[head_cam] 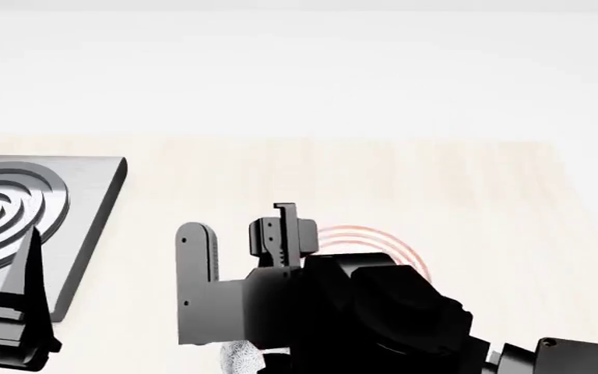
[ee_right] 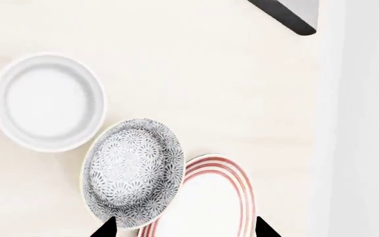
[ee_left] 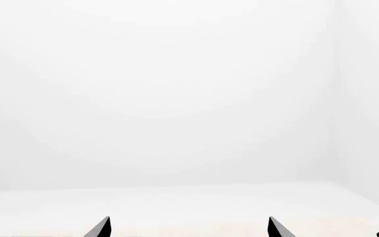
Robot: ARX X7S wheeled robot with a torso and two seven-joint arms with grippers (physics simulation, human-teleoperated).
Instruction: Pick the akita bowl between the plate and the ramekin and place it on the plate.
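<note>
- Left wrist view: the left tool [ee_left: 188, 228] shows two dark fingertips set wide apart, holding nothing, over the pale wooden worktop [ee_left: 176, 210].
- Head view: the right arm hides most of the flat white red-ringed plate [head_cam: 367, 240]; a grey ridged slab [head_cam: 81, 226] lies well apart from the plate.
- Right wrist view: the right tool [ee_right: 184, 228] is spread open above the small grey-speckled akita bowl [ee_right: 133, 170], which touches the plate's rim, between the plate and the plain glossy white ramekin [ee_right: 48, 101].

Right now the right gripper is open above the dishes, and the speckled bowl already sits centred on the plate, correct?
Not quite. In the right wrist view the bowl is still on the table between the ramekin and the plate, at most overlapping its rim. The right gripper is indeed open above the dishes.
</note>
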